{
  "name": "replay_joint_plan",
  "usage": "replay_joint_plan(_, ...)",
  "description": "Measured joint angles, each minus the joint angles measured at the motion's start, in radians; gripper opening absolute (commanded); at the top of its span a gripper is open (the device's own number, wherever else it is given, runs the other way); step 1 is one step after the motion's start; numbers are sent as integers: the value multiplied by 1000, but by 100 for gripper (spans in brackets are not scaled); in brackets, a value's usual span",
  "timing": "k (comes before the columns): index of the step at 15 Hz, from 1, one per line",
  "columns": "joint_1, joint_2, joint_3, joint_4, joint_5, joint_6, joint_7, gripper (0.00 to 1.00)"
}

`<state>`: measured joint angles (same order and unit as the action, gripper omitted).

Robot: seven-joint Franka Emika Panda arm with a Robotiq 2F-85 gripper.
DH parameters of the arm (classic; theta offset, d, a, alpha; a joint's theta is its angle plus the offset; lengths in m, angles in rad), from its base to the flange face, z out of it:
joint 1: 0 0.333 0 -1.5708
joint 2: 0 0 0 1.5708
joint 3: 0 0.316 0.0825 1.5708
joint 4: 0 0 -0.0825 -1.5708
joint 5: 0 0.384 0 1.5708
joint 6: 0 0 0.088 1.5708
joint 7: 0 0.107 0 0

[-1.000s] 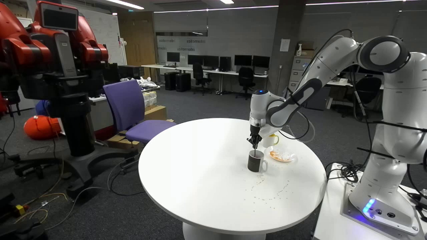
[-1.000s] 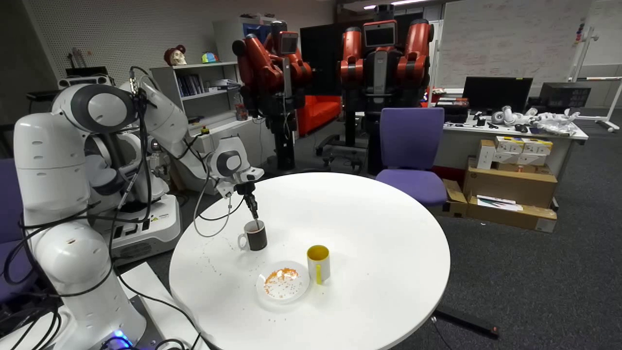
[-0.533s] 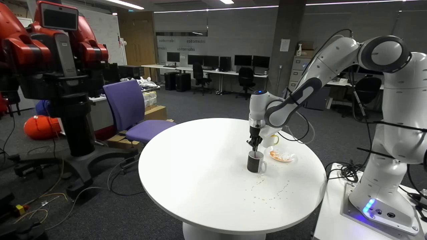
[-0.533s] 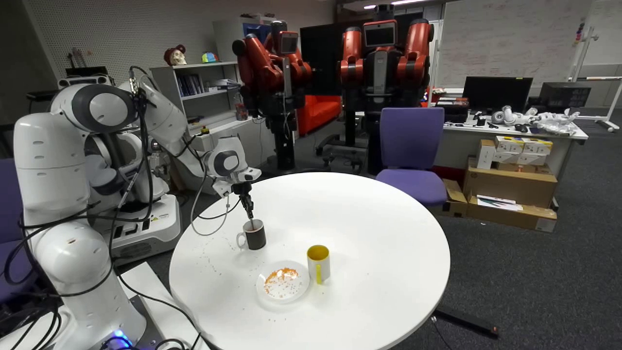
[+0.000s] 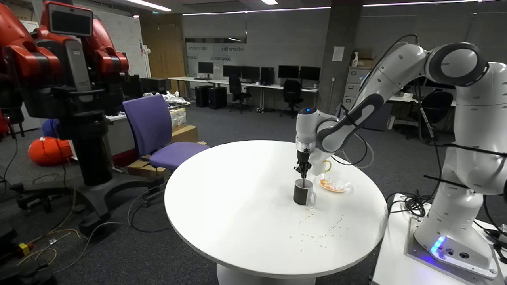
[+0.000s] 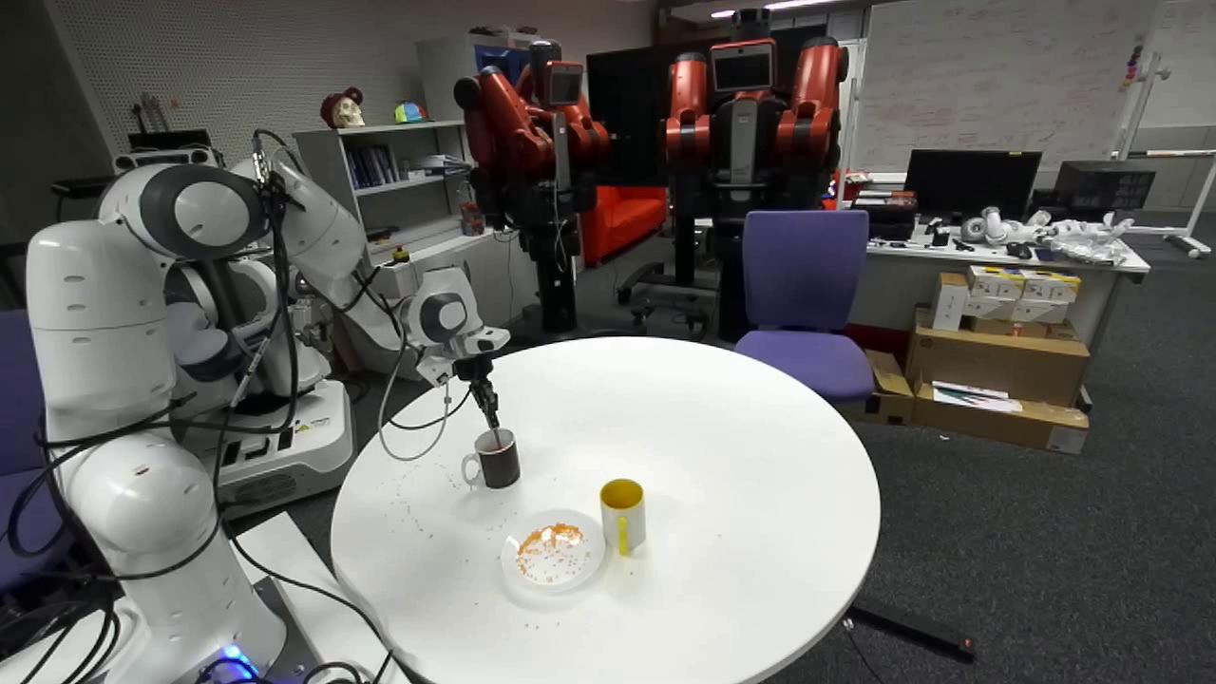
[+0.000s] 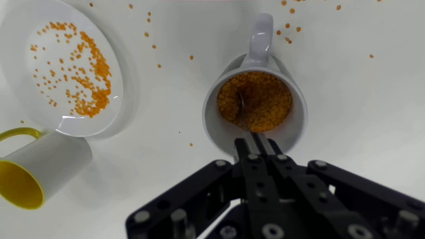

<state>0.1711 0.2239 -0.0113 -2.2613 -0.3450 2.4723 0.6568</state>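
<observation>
My gripper (image 7: 256,138) is shut on the handle of a thin metal spoon (image 7: 241,103), just over the near rim of a mug (image 7: 298,116). This mug is dark outside, with a pale interior and handle, and stands upright on the round white table. Inside it lies a thick layer of orange grains (image 7: 269,108); the spoon's bowl is partly sunk in them. Both exterior views show the gripper (image 5: 304,175) pointing down above the mug (image 6: 501,467), with the spoon's handle slanting into it. The fingers hide the top of the handle.
A white plate (image 7: 20,83) with scattered orange grains lies beside the mug. Touching or nearly touching the plate is a white mug with a yellow interior (image 6: 624,522). Loose grains dot the table (image 6: 741,427). A purple chair (image 6: 806,285) stands at the table's far side.
The gripper dipped a little and shifted sideways with the spoon, then rose slightly. The dark mug has shifted a very small distance. Plate and yellow mug have stayed put.
</observation>
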Motion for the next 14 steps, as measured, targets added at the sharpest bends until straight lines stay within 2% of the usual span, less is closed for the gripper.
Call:
replay_joint_plan(7, 1, 0, 16, 2, 59, -8, -24, 1)
replay_joint_plan(14, 1, -1, -6, 3, -48, 24, 90, 1)
